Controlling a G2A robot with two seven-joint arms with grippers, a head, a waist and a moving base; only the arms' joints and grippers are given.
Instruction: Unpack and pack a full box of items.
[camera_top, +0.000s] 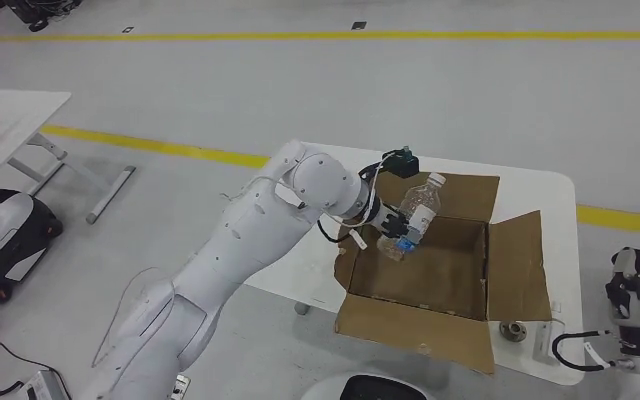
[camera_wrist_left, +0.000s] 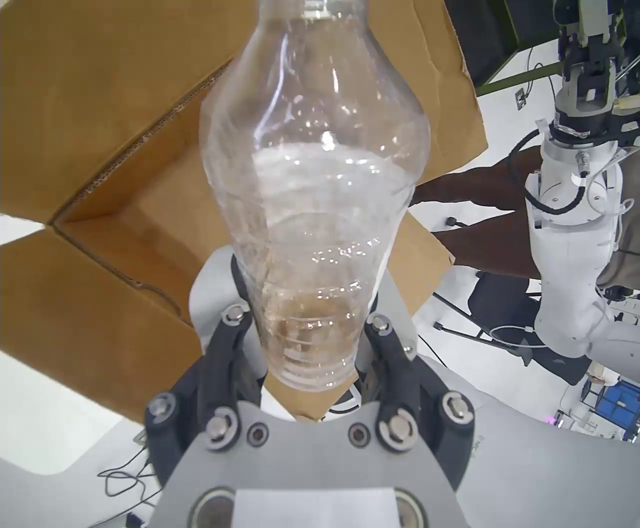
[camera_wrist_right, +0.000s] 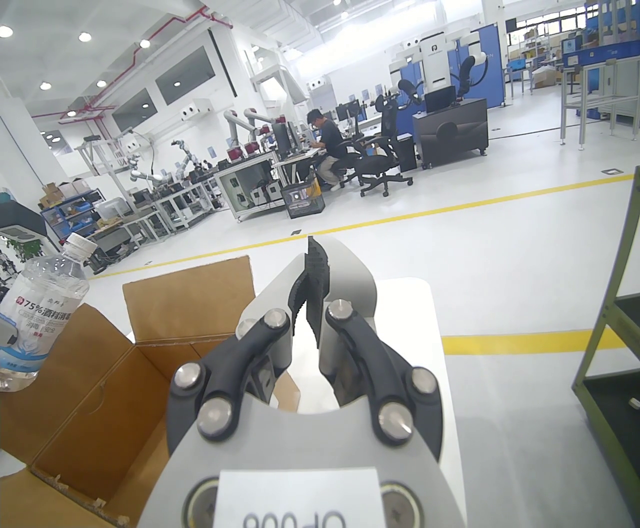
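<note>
In the top view the left arm (camera_top: 250, 240) ran up from 7 o'clock, bent at a rounded white elbow (camera_top: 320, 180) near the centre, and turned its wrist toward 4 o'clock. The left gripper (camera_top: 398, 232) had its black fingers (camera_wrist_left: 232, 345) clamped on either side of the lower part of a clear plastic bottle (camera_top: 422, 205). The right gripper (camera_wrist_right: 312, 272) pointed roughly level, its ribbed black fingertips pressed together.

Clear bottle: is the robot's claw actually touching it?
Touching. The left wrist view shows the left gripper's black fingers pressed against both sides of the clear bottle.
</note>
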